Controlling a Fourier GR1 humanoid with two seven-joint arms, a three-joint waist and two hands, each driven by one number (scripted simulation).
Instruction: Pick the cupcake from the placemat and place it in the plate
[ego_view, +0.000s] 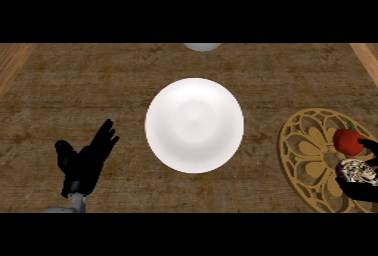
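Brown worktop (88, 75) carries a white plate (194, 125) at its centre, while at the right edge the right hand (363, 175) curls round the cupcake (349, 141) over the placemat (310, 155), left hand (85, 160) open, fingers straight.

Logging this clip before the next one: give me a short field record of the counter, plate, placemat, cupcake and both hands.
counter: brown wood-look top
plate: white, mid-counter, nothing on it
placemat: round, gold cut-out pattern, right of the plate, partly cut off by the view's right edge
cupcake: beige and brown, over the placemat
right hand: at the cupcake, fingers curled round it
left hand: open, fingers up, resting at lower left
task state: cupcake not yet in the plate
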